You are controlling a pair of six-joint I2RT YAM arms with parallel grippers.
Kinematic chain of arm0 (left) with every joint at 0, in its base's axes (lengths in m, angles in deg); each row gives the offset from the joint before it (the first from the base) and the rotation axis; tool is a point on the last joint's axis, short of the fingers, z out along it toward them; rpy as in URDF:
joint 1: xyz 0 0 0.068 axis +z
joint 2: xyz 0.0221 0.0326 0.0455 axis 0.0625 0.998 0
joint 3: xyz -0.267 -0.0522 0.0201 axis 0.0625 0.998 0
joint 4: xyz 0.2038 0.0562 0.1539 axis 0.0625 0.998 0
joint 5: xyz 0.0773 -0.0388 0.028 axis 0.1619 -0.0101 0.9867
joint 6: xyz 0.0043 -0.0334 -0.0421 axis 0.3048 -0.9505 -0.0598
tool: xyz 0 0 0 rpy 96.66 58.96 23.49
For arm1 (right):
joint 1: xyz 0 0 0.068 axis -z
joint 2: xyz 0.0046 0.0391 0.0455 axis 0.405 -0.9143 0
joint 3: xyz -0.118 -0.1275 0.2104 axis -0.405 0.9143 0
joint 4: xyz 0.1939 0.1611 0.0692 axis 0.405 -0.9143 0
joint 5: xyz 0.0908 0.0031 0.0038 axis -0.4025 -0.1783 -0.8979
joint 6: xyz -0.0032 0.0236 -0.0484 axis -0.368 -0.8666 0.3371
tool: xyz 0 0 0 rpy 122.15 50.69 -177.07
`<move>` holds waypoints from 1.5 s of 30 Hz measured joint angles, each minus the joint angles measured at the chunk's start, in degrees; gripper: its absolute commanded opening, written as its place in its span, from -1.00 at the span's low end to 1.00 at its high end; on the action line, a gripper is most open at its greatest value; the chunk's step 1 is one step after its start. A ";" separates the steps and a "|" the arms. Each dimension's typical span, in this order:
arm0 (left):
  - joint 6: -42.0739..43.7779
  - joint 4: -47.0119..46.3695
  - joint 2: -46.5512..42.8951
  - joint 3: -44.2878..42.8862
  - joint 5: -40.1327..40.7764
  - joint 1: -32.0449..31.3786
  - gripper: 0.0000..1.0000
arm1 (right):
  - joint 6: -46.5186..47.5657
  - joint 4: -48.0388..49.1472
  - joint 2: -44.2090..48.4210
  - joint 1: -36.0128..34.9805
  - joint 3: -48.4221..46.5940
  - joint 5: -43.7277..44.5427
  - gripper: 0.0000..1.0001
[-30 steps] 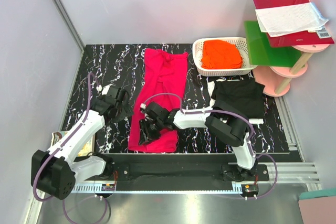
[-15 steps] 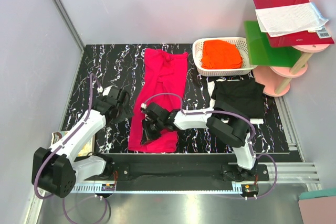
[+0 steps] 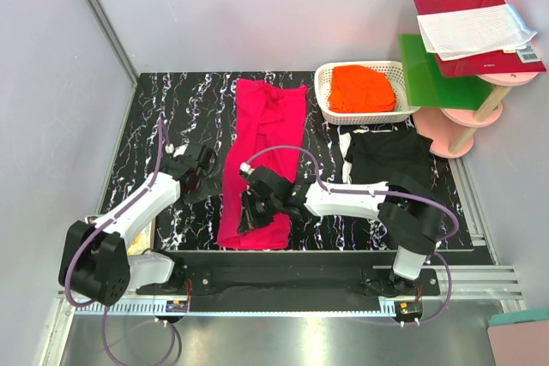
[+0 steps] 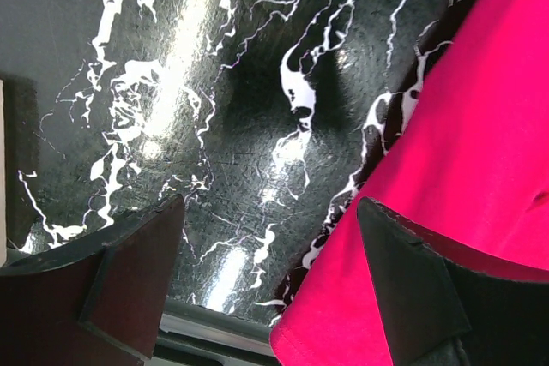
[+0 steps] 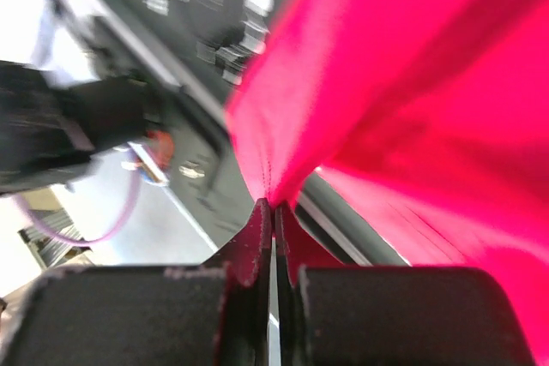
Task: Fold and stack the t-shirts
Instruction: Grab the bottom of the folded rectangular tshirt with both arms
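The magenta-pink t-shirt [image 3: 268, 139] lies folded lengthwise in a long strip down the middle of the black marbled table [image 3: 171, 109]. My right gripper [image 3: 250, 212] is over its near end, shut on a pinched-up fold of the pink cloth [image 5: 412, 83]; the right wrist view shows the right gripper [image 5: 274, 207] with its jaws pressed together on it. My left gripper [image 3: 204, 181] is open at the shirt's left edge. In the left wrist view the left gripper [image 4: 270, 276] has one finger over bare table and the other over the pink cloth [image 4: 463, 152]. The black t-shirt [image 3: 390, 159] lies folded at the right. The orange t-shirt [image 3: 360, 89] sits in the basket.
The white lattice basket [image 3: 322, 92] stands at the table's back right. Beyond the table's right edge is a pink tiered stand [image 3: 467, 130] with a green board [image 3: 429, 75] and a red booklet with white paper [image 3: 476, 32]. The near edge rail [image 3: 283, 256] runs just below the shirt.
My right gripper has shut on the pink shirt's near end and drawn it slightly right and up. My left gripper has lowered beside the shirt's left edge, still open.
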 measured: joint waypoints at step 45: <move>-15.87 -26.53 -25.03 29.99 -25.00 -8.35 0.54 | -17.55 0.90 29.75 -3.63 36.94 28.28 0.35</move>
